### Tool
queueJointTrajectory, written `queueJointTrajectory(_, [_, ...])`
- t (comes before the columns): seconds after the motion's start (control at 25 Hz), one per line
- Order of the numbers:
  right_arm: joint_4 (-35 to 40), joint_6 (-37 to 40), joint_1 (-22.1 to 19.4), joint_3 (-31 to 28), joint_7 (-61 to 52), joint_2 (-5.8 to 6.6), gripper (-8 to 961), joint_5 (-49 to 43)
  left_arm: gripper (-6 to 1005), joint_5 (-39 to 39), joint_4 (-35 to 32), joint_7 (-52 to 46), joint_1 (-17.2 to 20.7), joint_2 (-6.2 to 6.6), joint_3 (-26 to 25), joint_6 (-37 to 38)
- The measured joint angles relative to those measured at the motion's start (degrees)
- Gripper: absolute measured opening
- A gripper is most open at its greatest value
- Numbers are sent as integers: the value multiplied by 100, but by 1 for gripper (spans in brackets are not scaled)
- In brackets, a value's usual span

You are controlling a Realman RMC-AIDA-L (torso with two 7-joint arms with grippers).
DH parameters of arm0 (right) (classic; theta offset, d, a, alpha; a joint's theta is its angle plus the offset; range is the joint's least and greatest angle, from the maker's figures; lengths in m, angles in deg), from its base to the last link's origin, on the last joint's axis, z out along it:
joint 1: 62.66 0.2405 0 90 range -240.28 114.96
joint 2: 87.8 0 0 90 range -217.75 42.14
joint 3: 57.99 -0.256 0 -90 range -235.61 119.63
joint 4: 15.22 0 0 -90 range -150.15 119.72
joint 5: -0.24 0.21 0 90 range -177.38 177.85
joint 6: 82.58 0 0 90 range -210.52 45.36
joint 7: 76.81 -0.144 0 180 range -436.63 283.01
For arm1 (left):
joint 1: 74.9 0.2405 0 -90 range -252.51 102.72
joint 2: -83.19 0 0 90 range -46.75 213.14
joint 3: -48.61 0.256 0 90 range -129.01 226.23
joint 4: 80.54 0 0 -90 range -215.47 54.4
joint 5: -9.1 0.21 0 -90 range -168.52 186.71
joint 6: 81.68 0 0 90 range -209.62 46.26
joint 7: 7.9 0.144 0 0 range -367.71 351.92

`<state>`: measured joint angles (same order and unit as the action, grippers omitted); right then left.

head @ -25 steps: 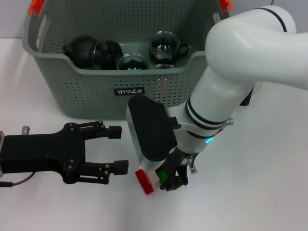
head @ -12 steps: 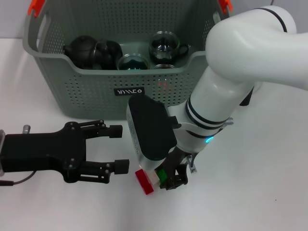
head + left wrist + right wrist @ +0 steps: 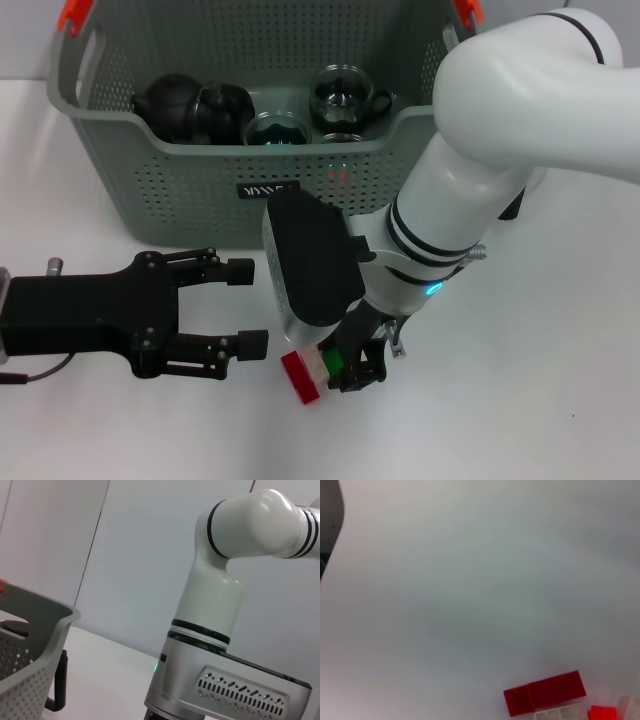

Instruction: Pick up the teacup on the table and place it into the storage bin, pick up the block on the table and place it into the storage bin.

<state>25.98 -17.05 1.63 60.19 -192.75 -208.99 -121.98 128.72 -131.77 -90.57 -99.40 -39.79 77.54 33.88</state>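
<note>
The block (image 3: 300, 378), red with white and green parts, lies on the white table just in front of the storage bin (image 3: 200, 190). It also shows low in the right wrist view, where the block (image 3: 545, 692) rests flat on the table. My right gripper (image 3: 350, 365) is down at the block's right end, right against its white and green parts. A glass teacup (image 3: 345, 95) stands inside the bin. My left gripper (image 3: 245, 308) hovers open to the left of the block, holding nothing.
A dark teapot (image 3: 170, 105), a dark cup (image 3: 228, 104) and another glass cup (image 3: 275, 130) sit in the bin. The bin's corner (image 3: 35, 630) and my right arm (image 3: 215, 605) fill the left wrist view. The table top (image 3: 330, 535) shows in the right wrist view.
My right gripper has closed a little further on the block. The red block has stayed in place and the left gripper has barely moved.
</note>
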Motion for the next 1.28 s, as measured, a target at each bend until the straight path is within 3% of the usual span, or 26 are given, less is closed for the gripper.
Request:
queueJointTrajectory(0.52, [967, 436, -482, -248, -514, 72, 425, -570, 889, 0, 0, -10, -20, 11, -2, 30])
queueJointTrajectory(0.96, [3254, 1662, -1315, -1851, -1033, 77, 425, -1233, 889, -72, -14, 16, -5, 28, -12, 110])
queueJointTrajectory(1.28, [4137, 2061, -1365, -2875, -1194, 91, 424, -1434, 889, -41, -36, 26, 65, 37, -219, 130])
